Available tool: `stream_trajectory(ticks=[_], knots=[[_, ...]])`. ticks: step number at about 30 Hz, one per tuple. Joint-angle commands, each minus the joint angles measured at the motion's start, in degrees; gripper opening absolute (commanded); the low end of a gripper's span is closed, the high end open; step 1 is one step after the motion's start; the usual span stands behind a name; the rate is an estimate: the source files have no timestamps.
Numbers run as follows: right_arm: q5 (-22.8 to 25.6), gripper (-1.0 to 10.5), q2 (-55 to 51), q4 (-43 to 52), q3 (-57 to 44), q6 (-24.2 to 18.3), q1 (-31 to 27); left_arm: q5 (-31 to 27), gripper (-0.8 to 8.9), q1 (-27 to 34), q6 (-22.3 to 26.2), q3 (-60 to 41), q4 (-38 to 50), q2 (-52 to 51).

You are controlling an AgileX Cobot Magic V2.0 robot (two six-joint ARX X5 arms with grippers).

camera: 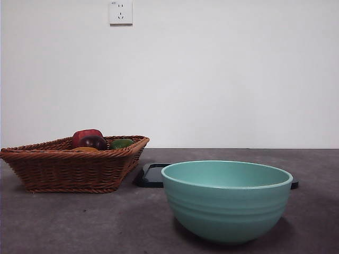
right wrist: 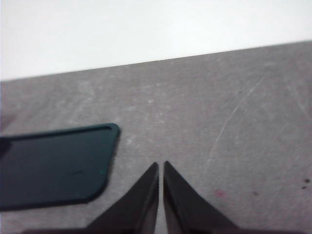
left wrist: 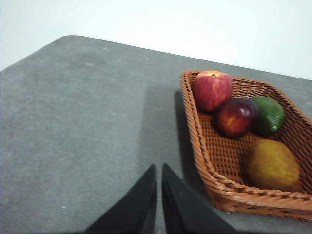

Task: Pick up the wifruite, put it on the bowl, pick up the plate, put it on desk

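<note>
Wifruite in basket, bowl empty

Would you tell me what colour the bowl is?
Mint green with a paler rim, clearest in the front view: bowl.

I see a wicker basket holding a red apple, dark plum, green fruit; wall socket above.

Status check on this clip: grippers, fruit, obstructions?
Left gripper and right gripper shut, empty, waiting. Wifruite in basket beside other fruit. Bowl empty. No obstruction.
</note>
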Motion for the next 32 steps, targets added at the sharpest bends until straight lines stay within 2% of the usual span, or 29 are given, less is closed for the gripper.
stream_trajectory(ticks=[1,6,13,16,22,32], knots=[[-0.7,0.1,-0.1,0.5,1.3,7.1,-0.1,0.4,0.16,-0.6,-0.8,1.4,1.8,0.1],[-2.1,0.1,0.0,-3.1,6.7,10.9,0.1,0.4,0.16,-1.4,-3.0,5.0,1.6,1.4],[-2.2,0.1,3.4,-7.6,15.8,11.1,0.4,0.4,0.16,-4.1,-7.0,10.4,1.3,6.8],[-3.0,0.1,5.6,-8.3,19.1,11.1,0.4,0.4,0.16,-5.3,-7.2,13.7,0.8,9.7],[-8.9,0.1,11.4,-11.8,27.1,11.0,0.4,0.6,0.16,-8.2,-7.2,20.4,-2.6,15.1],[-19.0,0.1,19.5,-18.5,37.0,9.1,2.1,7.5,0.16,-11.1,-7.7,34.1,-12.6,26.2]])
